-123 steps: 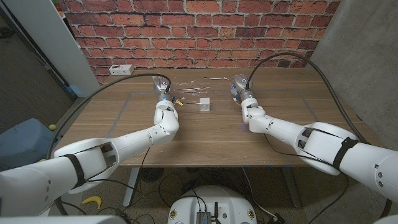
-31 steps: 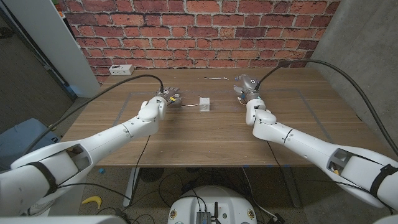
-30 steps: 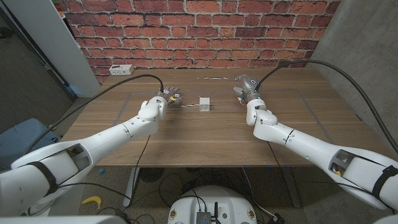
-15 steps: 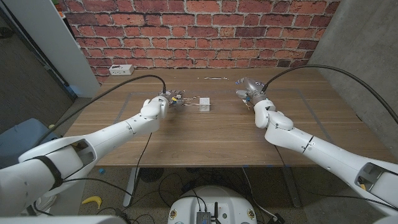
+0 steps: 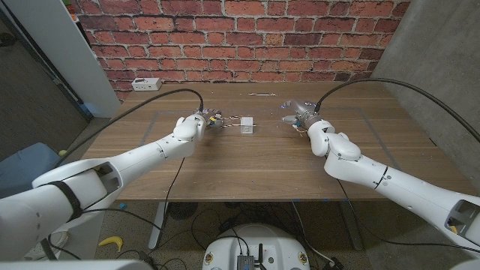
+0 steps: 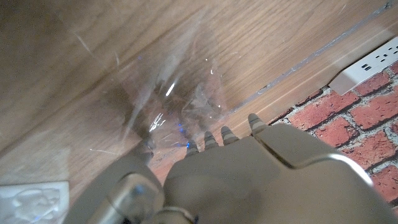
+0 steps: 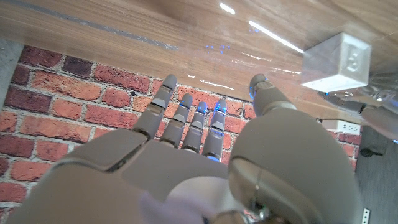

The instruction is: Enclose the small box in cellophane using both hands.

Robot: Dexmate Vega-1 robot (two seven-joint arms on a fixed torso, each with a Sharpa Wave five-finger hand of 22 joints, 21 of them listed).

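The small white box [image 5: 247,125] stands on the wooden table [image 5: 247,169] between my two hands, and it also appears in the right wrist view [image 7: 336,58]. Clear cellophane [image 5: 259,94] lies spread around it, showing mostly as glints. My left hand [image 5: 198,124] is just left of the box. Its fingers are open at a crumpled fold of the cellophane [image 6: 180,106]. My right hand [image 5: 301,112] is to the right of the box with its fingers [image 7: 186,121] spread and straight over the film, thumb apart, nothing plainly between them.
A white power strip [image 5: 146,84] lies at the table's far left edge by the brick wall [image 5: 240,37]. Bare wood stretches across the table's near half. A grey panel [image 5: 435,60] stands on the right.
My left hand has crept a little nearer the box with the cellophane bunched at its fingers. My right arm has swung outward while its hand stays right of the box. The box has not moved.
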